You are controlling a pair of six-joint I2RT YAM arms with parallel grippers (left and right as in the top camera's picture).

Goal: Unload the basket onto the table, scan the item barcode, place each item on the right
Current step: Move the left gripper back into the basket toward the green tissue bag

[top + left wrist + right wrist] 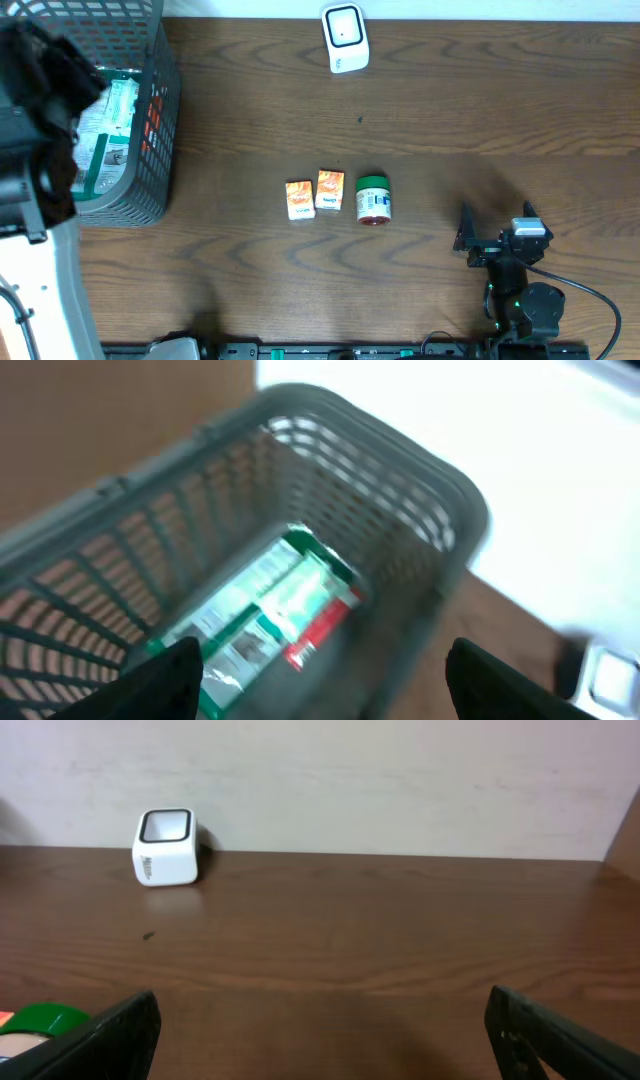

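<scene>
Left wrist view puts our left gripper (330, 680) above the basket (350, 490), jaws spread, empty. A green-and-white packet (270, 610) lies inside, just below. We judge a pick comes next: descend, pinch it, clear the mesh wall, reach the scanner (345, 38). Orange boxes (329, 190) and a green-lidded jar (373, 199) sit along the way — our right gripper (325, 1035) rests spread, empty.

Black right arm (512, 268) with a trailing black cable (585, 285).

Soft even light, blurred left-wrist view
</scene>
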